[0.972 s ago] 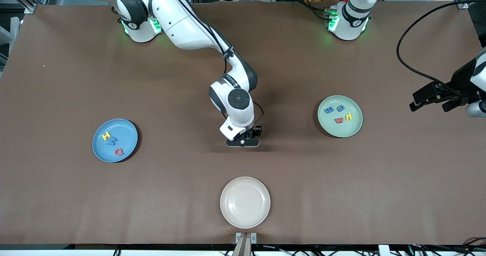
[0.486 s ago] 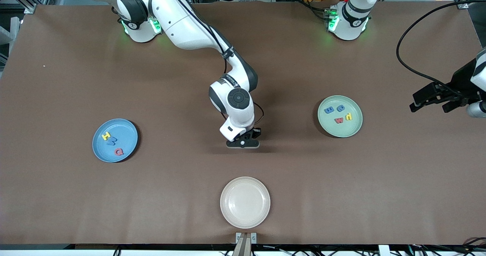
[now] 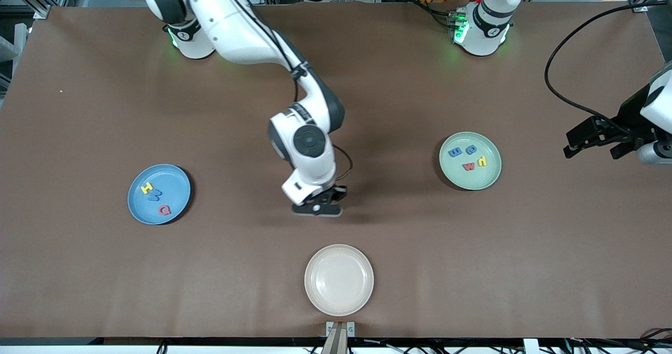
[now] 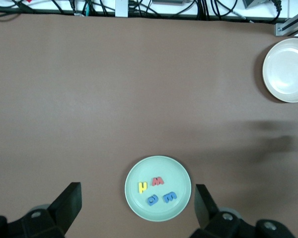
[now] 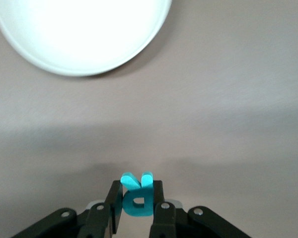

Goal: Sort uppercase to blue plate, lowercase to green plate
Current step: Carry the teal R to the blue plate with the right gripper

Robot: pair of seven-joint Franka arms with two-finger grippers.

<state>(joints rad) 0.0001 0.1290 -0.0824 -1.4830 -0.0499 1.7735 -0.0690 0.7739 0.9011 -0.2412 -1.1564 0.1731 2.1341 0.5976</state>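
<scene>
Teal R (image 5: 136,198) clamped between right gripper (image 3: 318,207) fingers, lifted over bare brown table (image 3: 399,238) at frame centre, just above cream plate (image 3: 339,279). Blue plate (image 3: 159,194) at mid-left of frame holds yellow H (image 3: 147,188), blue Z (image 3: 155,195), red Q (image 3: 165,210). Green plate (image 3: 470,160) at mid-right holds four lowercase letters (image 3: 469,158). Left gripper (image 3: 590,141) waits at right edge of frame, fingers apart
</scene>
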